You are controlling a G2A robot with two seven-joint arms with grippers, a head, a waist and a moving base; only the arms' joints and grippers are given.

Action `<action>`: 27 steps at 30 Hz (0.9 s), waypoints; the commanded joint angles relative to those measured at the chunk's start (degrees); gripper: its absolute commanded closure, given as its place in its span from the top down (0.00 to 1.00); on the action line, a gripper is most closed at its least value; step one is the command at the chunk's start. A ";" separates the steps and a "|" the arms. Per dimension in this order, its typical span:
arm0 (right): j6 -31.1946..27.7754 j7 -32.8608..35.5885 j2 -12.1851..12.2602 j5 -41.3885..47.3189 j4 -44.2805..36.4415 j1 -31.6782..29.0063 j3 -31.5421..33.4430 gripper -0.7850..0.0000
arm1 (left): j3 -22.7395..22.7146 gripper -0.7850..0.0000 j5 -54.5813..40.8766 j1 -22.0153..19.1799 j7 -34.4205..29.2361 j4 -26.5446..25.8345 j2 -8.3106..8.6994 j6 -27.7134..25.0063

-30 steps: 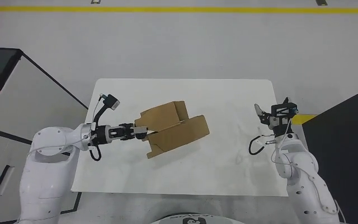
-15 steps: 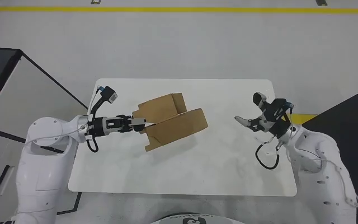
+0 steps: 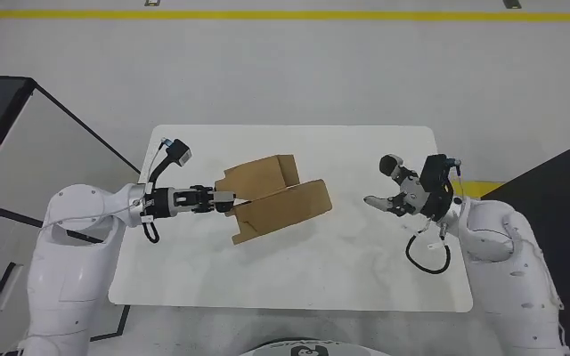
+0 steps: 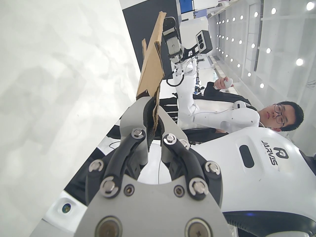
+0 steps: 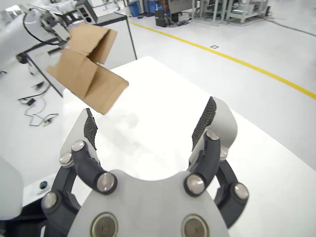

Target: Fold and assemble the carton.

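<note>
Carton: the brown cardboard carton (image 3: 272, 198) (image 5: 84, 70) is hanging in the air over the left-middle part of the table. It is partly folded, with two long panels meeting at a crease and lying at a slant to the table's edges. A shorter flap is sticking out on the far side. In the left wrist view the carton (image 4: 150, 67) is showing edge-on as a thin sheet running away from the fingers.

Left gripper: the left gripper (image 3: 223, 203) (image 4: 151, 109) is pinching the carton at its left end. Its fingers are pressed nearly together with only the cardboard between the dark pads. In the right wrist view the left gripper (image 5: 58, 31) is showing at the carton's far corner, carrying the whole sheet by that one hold.

Right gripper: the right gripper (image 3: 381, 184) (image 5: 150, 114) is hovering over the right side of the table, well apart from the carton. Its jaws are spread wide and are holding nothing. The opening is facing toward the carton's near end.

Table: the white table (image 3: 356, 267) (image 5: 160, 94) (image 4: 61, 38) is lying beneath both arms, with a faint shadow falling under the carton.

Floor: a yellow line (image 3: 285, 14) is running across the grey floor beyond the table's far edge.

Side: a black frame (image 3: 53, 107) is standing off the table's left side.
</note>
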 commanded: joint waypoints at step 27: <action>24.36 44.33 2.33 60.27 8.92 16.00 -14.95 1.00 | 3.06 0.00 -2.28 -0.73 -0.29 -0.84 1.04 1.77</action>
